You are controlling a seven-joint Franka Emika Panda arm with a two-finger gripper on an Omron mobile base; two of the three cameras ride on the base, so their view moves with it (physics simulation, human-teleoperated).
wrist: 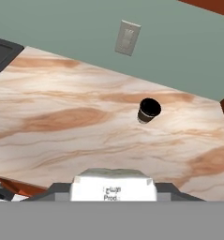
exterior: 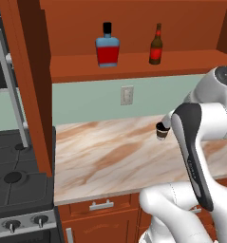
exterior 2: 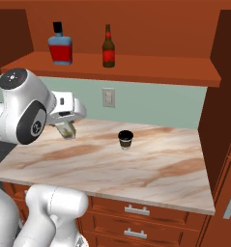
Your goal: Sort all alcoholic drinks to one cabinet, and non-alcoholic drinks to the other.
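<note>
My gripper (exterior 2: 66, 128) hangs above the left part of the marble counter (exterior 2: 151, 169), shut on the small cream-white carton (exterior 2: 66, 130). In the hand view the carton (wrist: 113, 180) sits between the two fingertips of the gripper (wrist: 113, 193). The dark-brown cup with a black lid (exterior 2: 125, 139) (wrist: 148, 110) stands upright on the counter, to the right of the hand and apart from it; the left base view shows this cup (exterior: 162, 131) beside my arm. On the open wall cabinet's shelf (exterior 2: 146, 65) (exterior: 134, 64) stand the squat red bottle (exterior 2: 60, 44) (exterior: 108, 46) and the slim brown bottle (exterior 2: 108, 47) (exterior: 156, 45).
A wall outlet (exterior 2: 108, 97) (wrist: 128, 37) is on the green backsplash. A stove (exterior: 15, 180) adjoins the counter's left end, behind a tall wooden panel (exterior: 34, 95). Drawers with metal handles (exterior 2: 136, 210) run under the counter. A tall wooden unit (exterior 2: 221, 106) closes off the right.
</note>
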